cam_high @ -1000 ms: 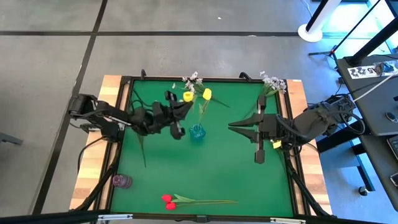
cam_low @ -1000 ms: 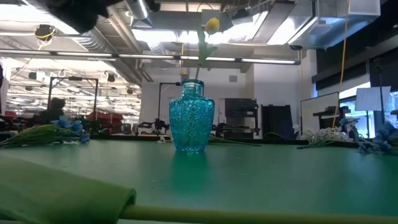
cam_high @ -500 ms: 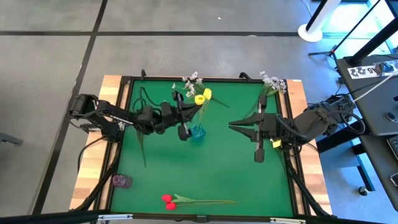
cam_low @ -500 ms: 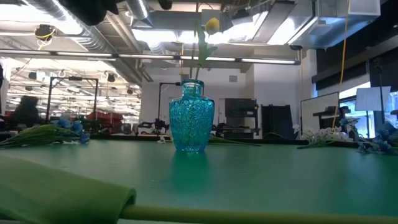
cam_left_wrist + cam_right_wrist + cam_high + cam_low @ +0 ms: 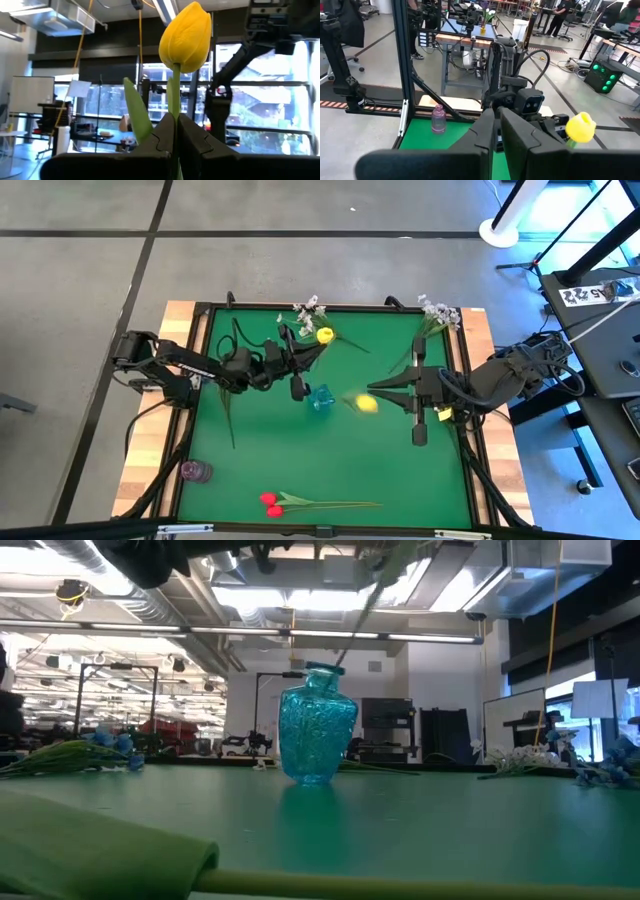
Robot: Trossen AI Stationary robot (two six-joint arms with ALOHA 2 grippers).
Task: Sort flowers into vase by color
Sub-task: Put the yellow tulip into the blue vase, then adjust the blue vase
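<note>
My left gripper (image 5: 306, 352) is shut on a yellow tulip (image 5: 324, 335) just left of the blue glass vase (image 5: 321, 398). The vase stands tilted toward the table's right (image 5: 318, 735), resting on one edge of its base. A second yellow tulip (image 5: 367, 403) sticks out of its mouth and leans right, blurred. My right gripper (image 5: 374, 387) hovers shut to the right of the vase, high above the table, holding nothing. Whether my left gripper or its flower touches the vase is hidden. My left gripper pinches the yellow tulip's green stem (image 5: 174, 107) between its two fingers, a little below the head. The fingers come from the table's left, slanting upward, and lie across the stem. The head (image 5: 185, 35) stands upright above the fingertips, clear of the table; the lower stem is hidden.
Two red tulips (image 5: 275, 503) lie by the near edge. A small purple vase (image 5: 195, 471) stands near left. White blossom sprays lie at the far edge (image 5: 312, 310) and far right (image 5: 438, 312). Green stems (image 5: 228, 415) with blue blossoms (image 5: 115, 745) lie at the left.
My left gripper has moved toward the table's right with its yellow tulip, up to the vase, and has tipped down somewhat. The blue vase has tipped from upright toward the right. The tulip inside it has swung from leaning toward the far edge over to the right.
</note>
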